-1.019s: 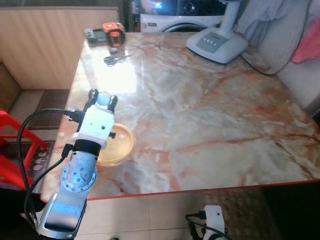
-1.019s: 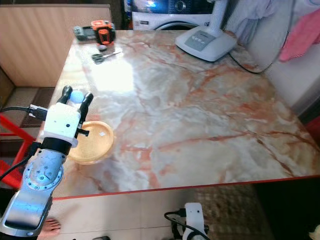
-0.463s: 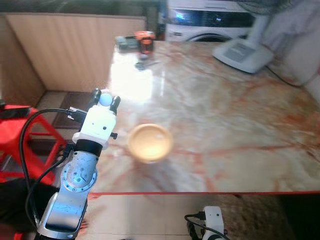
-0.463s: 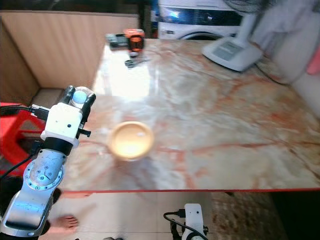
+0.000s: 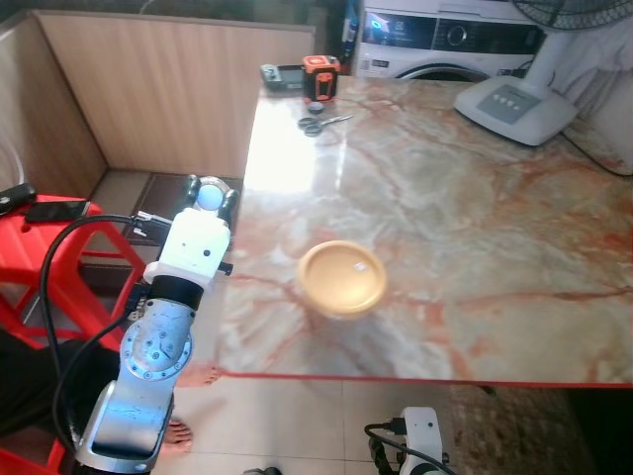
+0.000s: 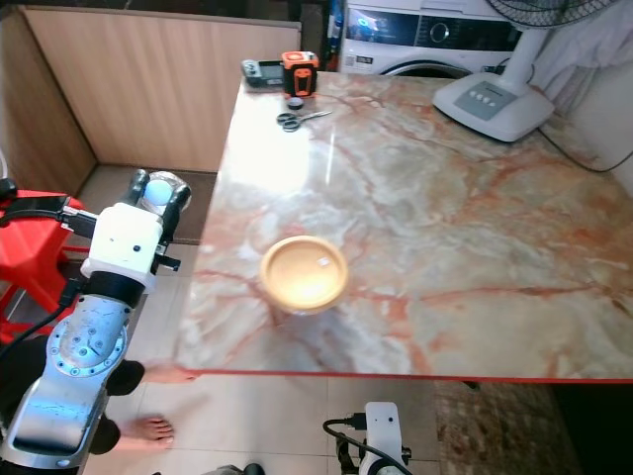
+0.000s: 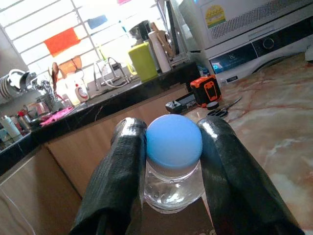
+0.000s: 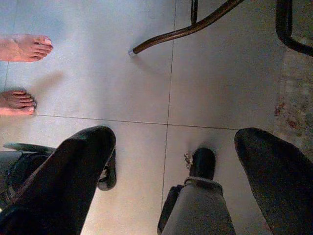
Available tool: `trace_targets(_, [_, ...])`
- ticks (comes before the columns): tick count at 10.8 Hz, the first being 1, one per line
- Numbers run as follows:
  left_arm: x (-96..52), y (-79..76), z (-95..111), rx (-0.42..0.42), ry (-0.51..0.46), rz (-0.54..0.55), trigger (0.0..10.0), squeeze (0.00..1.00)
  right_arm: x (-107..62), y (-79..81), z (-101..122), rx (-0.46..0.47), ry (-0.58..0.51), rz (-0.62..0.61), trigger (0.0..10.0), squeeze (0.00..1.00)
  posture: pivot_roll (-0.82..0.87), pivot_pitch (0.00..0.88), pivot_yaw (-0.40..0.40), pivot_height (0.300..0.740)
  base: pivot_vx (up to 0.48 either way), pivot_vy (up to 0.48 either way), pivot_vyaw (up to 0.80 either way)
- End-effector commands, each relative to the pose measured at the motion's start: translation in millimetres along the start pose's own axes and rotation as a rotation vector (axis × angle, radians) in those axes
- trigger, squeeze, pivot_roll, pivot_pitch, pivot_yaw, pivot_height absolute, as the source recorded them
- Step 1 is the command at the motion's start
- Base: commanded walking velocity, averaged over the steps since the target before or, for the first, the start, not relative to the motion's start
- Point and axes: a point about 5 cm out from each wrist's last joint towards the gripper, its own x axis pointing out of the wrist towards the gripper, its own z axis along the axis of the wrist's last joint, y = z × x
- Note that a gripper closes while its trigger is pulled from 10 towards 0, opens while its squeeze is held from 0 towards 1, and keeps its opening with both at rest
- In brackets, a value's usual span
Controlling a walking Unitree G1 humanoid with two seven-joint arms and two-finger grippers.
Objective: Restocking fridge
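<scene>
Surface (image 5: pixel 475 228): a large marbled top with red veins and a red front edge, taking up most of the head views.
Washing machine (image 5: pixel 445 35): white, standing behind the far edge of the surface.
Fan base (image 5: pixel 514 102): white, with buttons, on the far right part of the surface.
Red stool (image 5: pixel 49 267): on the floor to the robot's left, with a dark phone-like thing lying on it.
Left arm (image 5: pixel 148 366): silver, raised off the left edge of the surface, with black cables looping beside it.
Bowl (image 5: pixel 342 278): tan and round, on the surface near the front edge, well apart from the arm.
Left tool (image 7: pixel 171 147): held up beside the left edge of the surface, its two black fingers (image 7: pixel 122 166) clamped on either side of the bottle's neck.
Bottle (image 7: pixel 173 161): small, clear, with a light blue cap, upright in the left tool and off the surface.
Right tool (image 8: pixel 171 161): hanging idle and pointing down at the tiled floor, fingers spread apart.
Person's feet (image 8: pixel 22 73): bare, on the tiles.
Tape measure (image 5: pixel 321 75): orange and black, at the far corner of the surface, beside a dark flat device.
Scissors (image 5: pixel 321 123): lying just in front of the tape measure.
</scene>
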Motion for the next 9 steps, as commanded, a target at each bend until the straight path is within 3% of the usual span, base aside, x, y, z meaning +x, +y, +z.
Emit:
trace_targets(1, [1.2, 1.8, 7.0, 0.008, -0.031, 0.003, 10.0, 0.00, -1.2, -2.6, -4.0, 0.012, 0.011, -0.012, 10.0, 0.00, 0.01, 0.129, -0.047, 0.740, 0.000, 0.281, 0.00])
trace_targets(9, [2.1, 5.4, 6.2, 0.018, -0.021, 0.036, 10.0, 0.00, -0.6, -4.3, -1.1, 0.010, 0.007, -0.017, 10.0, 0.00, 0.01, 0.157, -0.061, 0.740, 0.000, 0.241, 0.00])
